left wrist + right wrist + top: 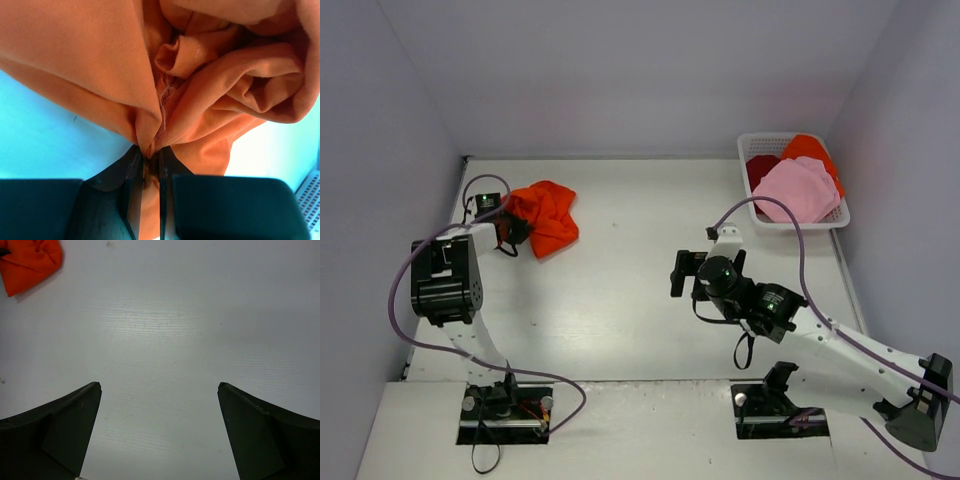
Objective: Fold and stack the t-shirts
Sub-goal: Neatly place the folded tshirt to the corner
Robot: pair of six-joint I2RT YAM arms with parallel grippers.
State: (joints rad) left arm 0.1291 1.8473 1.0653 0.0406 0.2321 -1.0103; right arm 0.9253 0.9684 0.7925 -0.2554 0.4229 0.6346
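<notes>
Left pincer (151, 151) clamps bunched orange t-shirt (100, 50), edges cropped; right pincer (159, 385) gapes empty

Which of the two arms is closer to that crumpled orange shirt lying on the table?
The left. The left gripper is shut on a fold of the orange shirt at its left edge. The right gripper hangs open above the table, well off to the shirt's right.

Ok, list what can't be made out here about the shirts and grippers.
- Left wrist view: the orange-red t-shirt runs off the frame; which part the left gripper pinches cannot be told.
- Top view: the dark red t-shirt and the orange t-shirt in the basket lie mostly under the pink t-shirt.
- Right wrist view: right gripper open; the shirt is cut off at the top-left corner.
</notes>
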